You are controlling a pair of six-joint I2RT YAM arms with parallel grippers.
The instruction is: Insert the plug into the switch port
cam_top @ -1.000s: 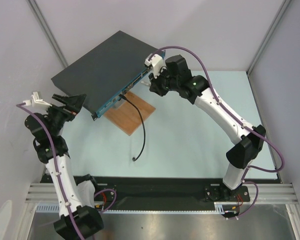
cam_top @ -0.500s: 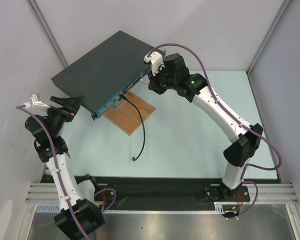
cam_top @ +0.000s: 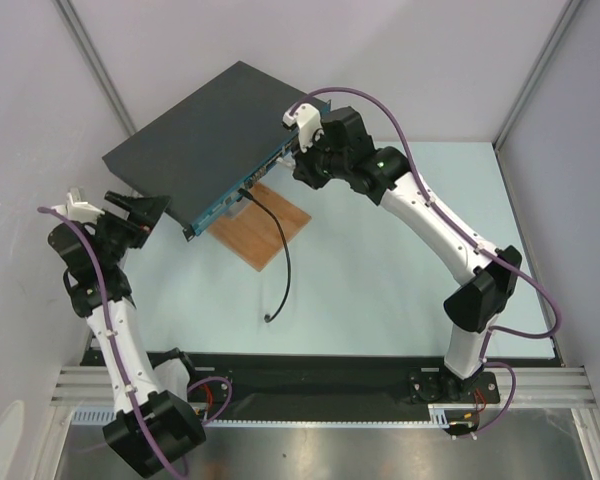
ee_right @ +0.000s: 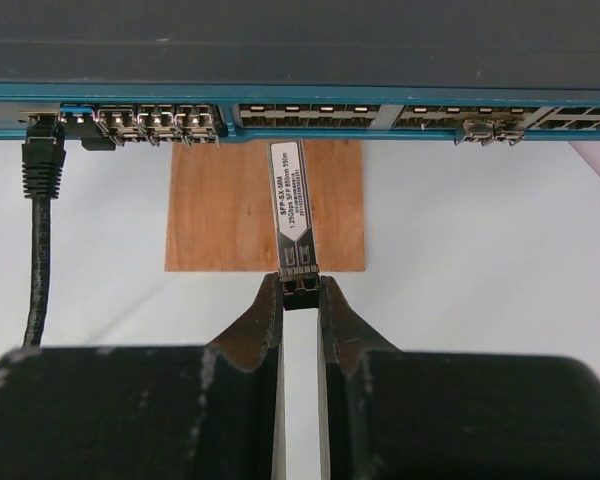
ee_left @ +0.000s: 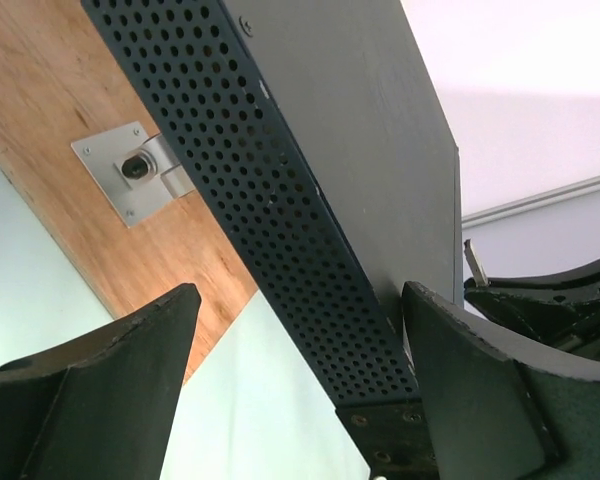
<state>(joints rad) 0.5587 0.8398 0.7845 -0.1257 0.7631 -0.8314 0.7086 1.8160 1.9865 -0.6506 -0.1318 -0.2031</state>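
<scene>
The switch is a flat dark grey box with a teal front face and a row of small sockets. My right gripper is shut on the rear end of the plug, a silver labelled module. The plug points at the sockets, its tip just below the teal face, under a group of empty sockets. From above, the right gripper is at the switch's right front corner. My left gripper is open, its jaws either side of the switch's perforated side wall. It also shows from above.
A brown wooden board lies under the switch's front edge, with a metal bracket on it. A black cable is plugged into a left socket and trails toward me across the pale table.
My right gripper has moved slightly left and closer to the switch's front with the plug. My left arm has shifted a little lower and leftward at the wrist.
</scene>
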